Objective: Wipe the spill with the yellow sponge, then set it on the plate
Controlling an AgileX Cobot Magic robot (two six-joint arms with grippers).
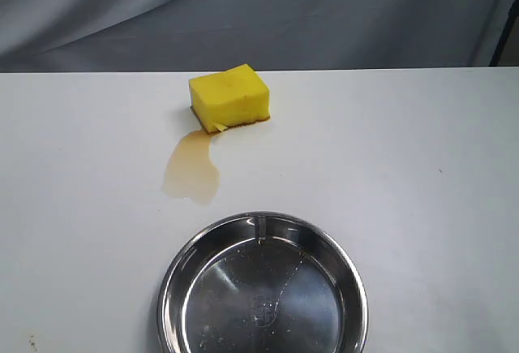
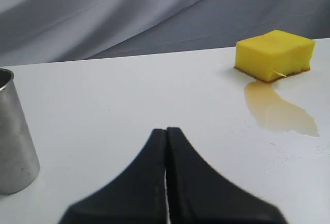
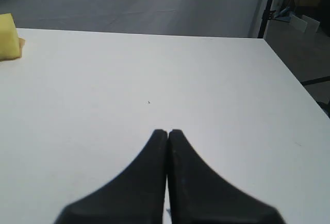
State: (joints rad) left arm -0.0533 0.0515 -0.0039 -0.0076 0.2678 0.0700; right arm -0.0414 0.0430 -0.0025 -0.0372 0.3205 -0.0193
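The yellow sponge (image 1: 229, 96) sits far centre, its near corner touching the spill (image 1: 193, 169), which trails toward the plate (image 1: 166, 288) at the near edge. The left gripper (image 2: 166, 131) and right gripper (image 3: 168, 132) are both pressed together and empty (neither shows in the exterior view), so I judge one must open, straddle the sponge and drag it nearward through the puddle. Nothing blocks that path; a steel cup (image 2: 13, 136) stands well apart from it.

- left gripper (image 2: 166, 130): two matte black fingers (image 2: 135, 185), each a smooth wedge that is broad near the camera and tapers to a blunt, rounded tip. A thin pale seam runs between them.
- right gripper (image 3: 167, 131): the same matte black wedge shapes, with a small pale blue-grey mark low down near the thin seam between.
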